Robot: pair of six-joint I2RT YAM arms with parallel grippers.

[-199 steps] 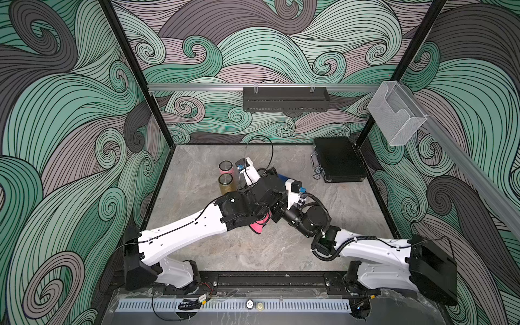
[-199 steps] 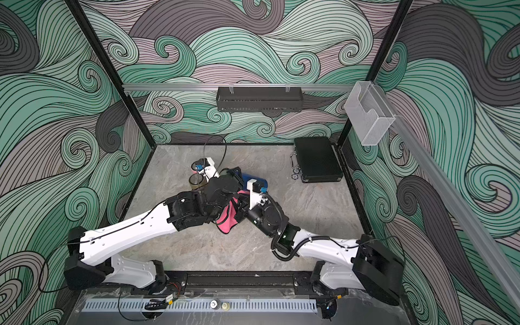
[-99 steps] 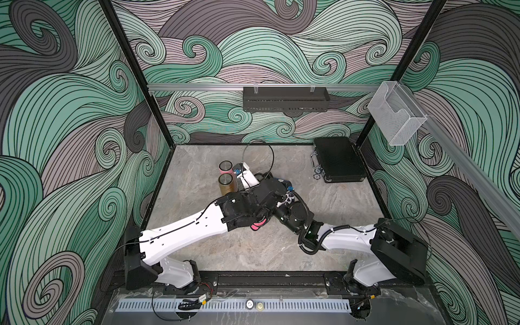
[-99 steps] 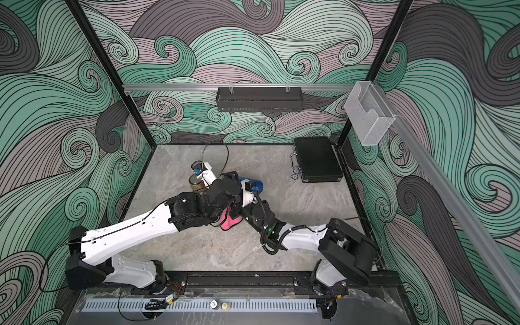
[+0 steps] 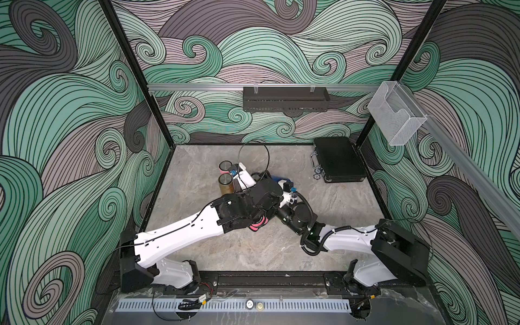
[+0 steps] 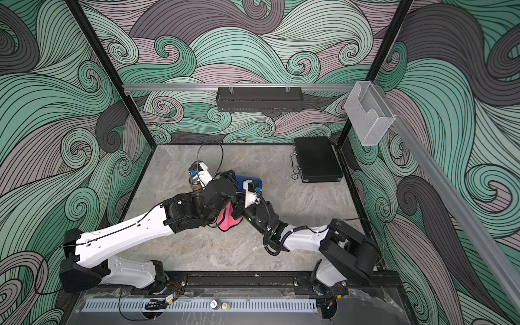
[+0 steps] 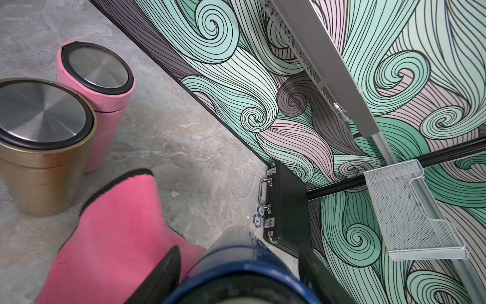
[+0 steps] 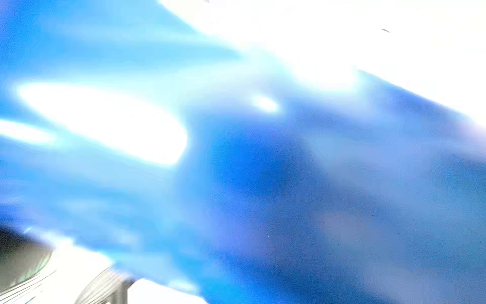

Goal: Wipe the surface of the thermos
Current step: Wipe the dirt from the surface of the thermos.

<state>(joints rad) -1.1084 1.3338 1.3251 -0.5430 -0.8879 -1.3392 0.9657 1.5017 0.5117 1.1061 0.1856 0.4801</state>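
Left wrist view: the left pincer [image 7: 238,262] grips the blue thermos [image 7: 234,273] between its fingers [image 7: 168,265] — the right pincer [image 6: 238,207], clenched on the pink cloth [image 7: 118,237], holds it just beside one finger.

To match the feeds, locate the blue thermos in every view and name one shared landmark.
In a top view: blue thermos, right of the gold cup.
In a top view: same spot, more exposed.
Left wrist: close up between the fingers, pink cloth beside it.
Right wrist: blurred blue, likely its wall.
Landmark: black case, not in right wrist.
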